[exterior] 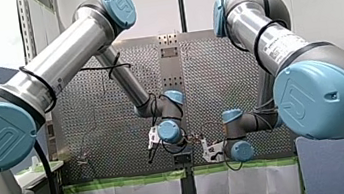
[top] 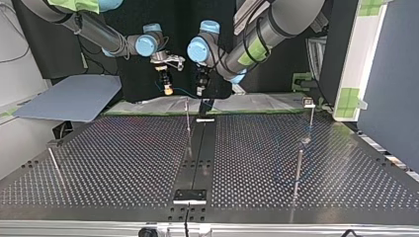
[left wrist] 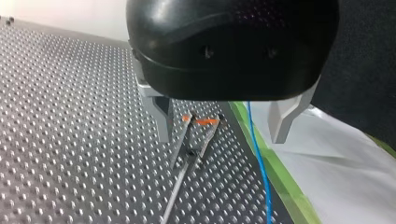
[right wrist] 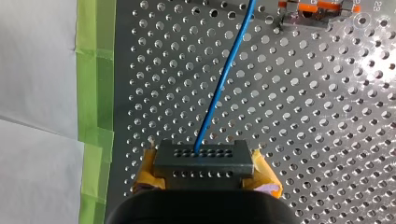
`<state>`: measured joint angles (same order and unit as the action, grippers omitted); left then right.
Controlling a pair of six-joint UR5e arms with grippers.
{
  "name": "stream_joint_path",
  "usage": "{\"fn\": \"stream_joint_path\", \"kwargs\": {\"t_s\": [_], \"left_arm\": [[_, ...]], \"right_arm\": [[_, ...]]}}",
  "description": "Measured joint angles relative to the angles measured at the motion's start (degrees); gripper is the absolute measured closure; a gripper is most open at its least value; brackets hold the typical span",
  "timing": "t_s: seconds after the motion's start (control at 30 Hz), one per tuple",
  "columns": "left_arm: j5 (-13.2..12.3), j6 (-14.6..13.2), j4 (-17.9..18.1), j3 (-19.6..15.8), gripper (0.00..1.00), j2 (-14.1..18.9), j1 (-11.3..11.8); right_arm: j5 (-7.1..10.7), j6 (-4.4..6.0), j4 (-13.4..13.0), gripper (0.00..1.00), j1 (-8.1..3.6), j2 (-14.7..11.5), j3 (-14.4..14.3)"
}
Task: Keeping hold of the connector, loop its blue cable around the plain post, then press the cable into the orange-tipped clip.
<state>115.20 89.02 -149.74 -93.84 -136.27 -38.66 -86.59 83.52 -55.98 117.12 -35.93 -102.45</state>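
My right gripper (right wrist: 205, 171) is shut on a dark grey connector (right wrist: 203, 158), with yellow pads (right wrist: 148, 165) on both its sides. The blue cable (right wrist: 224, 74) leaves the connector and runs ahead over the perforated plate, passing close to the orange-tipped clip (right wrist: 322, 6). My left gripper (left wrist: 224, 128) hangs open above the plate, its metal fingers (left wrist: 163, 116) wide apart. The clip's orange tips (left wrist: 201, 121) and a thin post (left wrist: 180, 182) lie below between them, and the cable (left wrist: 259, 158) hangs untouched near one finger. In the top view both grippers hover at the far edge, the connector (top: 168, 90) in my right gripper.
Green tape (left wrist: 280, 186) and white sheeting (left wrist: 336, 177) border the plate's edge. In the top view a thin post (top: 188, 126) stands by the black centre rail (top: 200, 153). More posts stand at the right (top: 298, 173), far right (top: 312, 116) and left (top: 55, 165).
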Motion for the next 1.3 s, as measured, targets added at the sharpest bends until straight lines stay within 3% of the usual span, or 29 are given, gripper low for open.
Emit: {"fn": "stream_joint_path", "kwargs": {"t_s": [0.13,0.37,0.63,0.8,0.9,1.13,1.3], "left_arm": [[1.46,0.85,-0.24,-0.33,0.0,-0.3,0.29],[0.61,2.26,0.22,-0.41,0.0,-1.7,0.58],[0.39,4.26,0.05,-0.43,0.0,-2.08,0.94],[1.02,4.66,-0.3,-0.45,0.0,-2.09,1.19],[1.95,4.73,-1.23,-0.44,0.0,-2.08,1.42],[2.81,6.25,-4.54,0.54,0.0,-2.0,2.58],[2.23,7.88,-6.75,2.4,0.0,-1.88,2.88]], "right_arm": [[-0.05,-0.15,0.05,1.0,0.0,0.0,0.0],[-0.12,-1.63,1.09,1.0,0.21,-0.05,-0.01],[-0.03,-2.05,2.13,1.0,0.37,-0.07,-0.06],[0.63,-3.03,2.94,1.0,0.8,-0.08,-0.12],[1.42,-3.39,3.52,1.0,0.92,-0.08,-0.14],[1.24,-3.89,4.42,1.0,1.28,-0.06,-0.7],[2.13,-5.23,4.32,1.0,1.81,-0.01,-0.93]]}}
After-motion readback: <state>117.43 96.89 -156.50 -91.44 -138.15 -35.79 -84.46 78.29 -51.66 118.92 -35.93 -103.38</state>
